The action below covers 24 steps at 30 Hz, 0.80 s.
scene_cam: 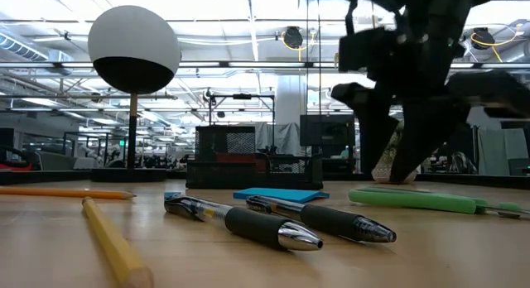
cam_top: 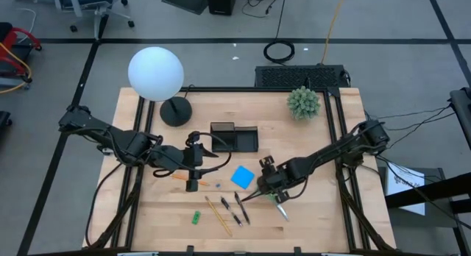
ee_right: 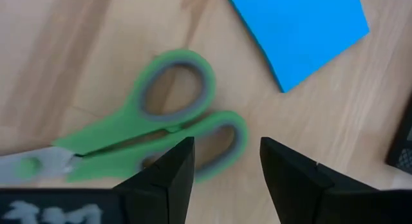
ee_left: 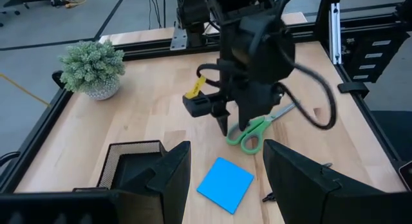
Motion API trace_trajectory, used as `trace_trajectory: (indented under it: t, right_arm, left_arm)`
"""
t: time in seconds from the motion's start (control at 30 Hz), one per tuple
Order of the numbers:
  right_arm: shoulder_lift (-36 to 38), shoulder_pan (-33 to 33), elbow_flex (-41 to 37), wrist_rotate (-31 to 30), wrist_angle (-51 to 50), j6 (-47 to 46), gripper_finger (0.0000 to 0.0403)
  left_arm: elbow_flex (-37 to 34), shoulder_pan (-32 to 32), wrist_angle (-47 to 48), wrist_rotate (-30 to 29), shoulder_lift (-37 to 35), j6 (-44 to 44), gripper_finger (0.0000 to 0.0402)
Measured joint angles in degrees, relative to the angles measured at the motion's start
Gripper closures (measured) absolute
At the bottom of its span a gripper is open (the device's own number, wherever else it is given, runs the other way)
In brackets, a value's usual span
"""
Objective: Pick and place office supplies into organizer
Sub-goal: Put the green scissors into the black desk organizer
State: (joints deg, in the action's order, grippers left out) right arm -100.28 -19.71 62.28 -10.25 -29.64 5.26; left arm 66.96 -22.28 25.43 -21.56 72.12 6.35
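High view: scissors [cam_top: 277,199] lie diagonally, blades outward.

Even, bright overhead light fills the high view, with soft short shadows. In the low view, ceiling strip lights glare across the top of the frame, leaving the right gripper [scene_cam: 397,156] a dark silhouette at upper right. The scissors [ee_right: 148,130] look blurred, perhaps from motion.

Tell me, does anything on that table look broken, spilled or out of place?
Nothing stands out. The scissors, blue pad, pens and pencils lie loose on the wood, waiting to be sorted; none looks damaged. The organizer sits squarely, and the plant and lamp stand upright.
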Motion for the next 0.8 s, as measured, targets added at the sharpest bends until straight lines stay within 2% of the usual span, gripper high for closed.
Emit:
trace_trajectory:
  t: [0.8]
  right_arm:
    - [-0.5,1.8,0.0,-0.2,1.3,1.3,0.0234]
  left_arm:
    - [0.0,0.0,0.0,0.0,0.0,-0.1,0.0206]
